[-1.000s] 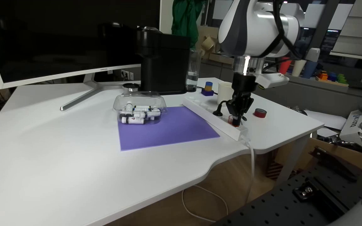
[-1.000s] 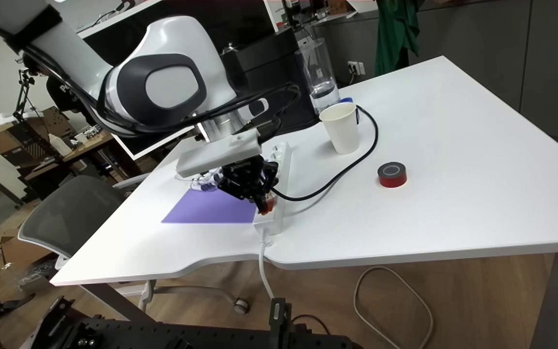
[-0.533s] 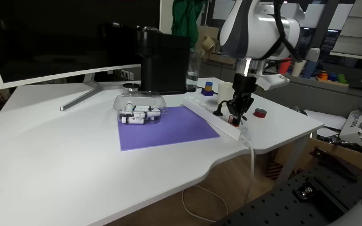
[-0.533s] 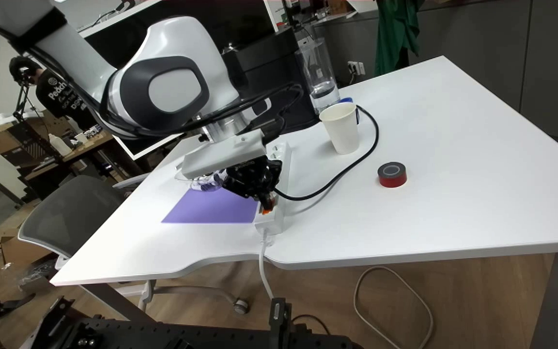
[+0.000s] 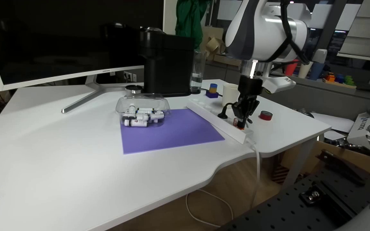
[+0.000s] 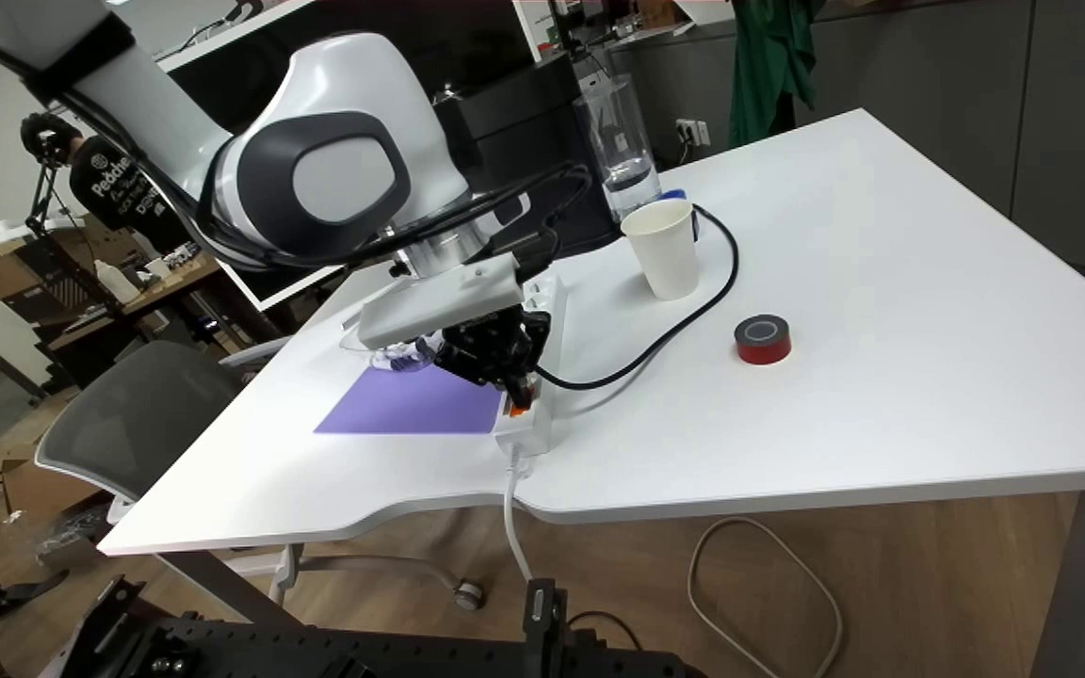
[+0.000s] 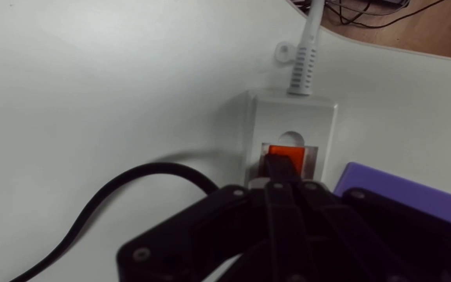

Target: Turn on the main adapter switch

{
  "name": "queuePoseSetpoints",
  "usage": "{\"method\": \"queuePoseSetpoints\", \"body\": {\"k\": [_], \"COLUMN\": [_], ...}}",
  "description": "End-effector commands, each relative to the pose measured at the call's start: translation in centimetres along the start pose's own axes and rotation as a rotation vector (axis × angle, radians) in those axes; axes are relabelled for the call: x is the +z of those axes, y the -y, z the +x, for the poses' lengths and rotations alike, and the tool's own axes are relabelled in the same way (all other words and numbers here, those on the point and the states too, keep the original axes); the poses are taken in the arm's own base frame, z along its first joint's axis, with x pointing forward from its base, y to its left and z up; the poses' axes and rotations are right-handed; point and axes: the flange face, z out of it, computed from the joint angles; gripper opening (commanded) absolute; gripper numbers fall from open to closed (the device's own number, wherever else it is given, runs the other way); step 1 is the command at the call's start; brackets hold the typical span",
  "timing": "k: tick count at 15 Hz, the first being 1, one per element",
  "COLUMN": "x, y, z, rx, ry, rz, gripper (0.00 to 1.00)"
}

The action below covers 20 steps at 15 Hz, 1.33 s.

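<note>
The main adapter, a long white power strip [image 5: 215,120], lies on the table and also shows in the wrist view [image 7: 294,113] and in an exterior view [image 6: 526,438]. Its orange-red switch [image 7: 296,154] sits in a recess at the cord end, partly hidden by my fingertip; some orange shows in both exterior views [image 5: 240,128] [image 6: 516,411]. My gripper [image 7: 282,164] is shut, with nothing seen between its fingers, and points down at the switch. The fingertip overlaps the switch's left part in the wrist view and appears to touch it; pressing depth cannot be told.
A black plug [image 5: 223,114] with a looping black cable [image 6: 641,358] is in the strip. A paper cup [image 6: 663,250] and red tape roll [image 6: 762,340] stand nearby. A purple sheet [image 5: 172,134] and clear box [image 5: 142,104] lie alongside. A white cord [image 7: 313,23] hangs over the table edge.
My gripper has hardly moved, and about as much orange of the switch shows. The last half second shows hardly any motion. A person has come further into view in the background.
</note>
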Motion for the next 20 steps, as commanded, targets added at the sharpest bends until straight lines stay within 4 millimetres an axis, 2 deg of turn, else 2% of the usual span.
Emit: {"method": "queuePoseSetpoints", "body": {"k": [1,7,8,15,16,17,20], "x": [2.9,3.2,1.0,-5.4,-6.5,-7.6,-10.6], "y": [-0.3,-1.0,-0.9,1.1,1.3,1.6,2.2], "z": [0.6,1.1,0.2,-3.2,-3.8,-4.5,-6.1], "rx": [-0.007,0.000,-0.017,-0.047,-0.049,-0.053,-0.020], "ry": [0.037,0.030,0.017,-0.014,-0.012,-0.010,-0.011], "rz": [0.039,0.057,0.033,-0.055,-0.059,-0.065,-0.047], "gripper": [0.00,0.00,0.00,0.00,0.26,0.27,0.47]}}
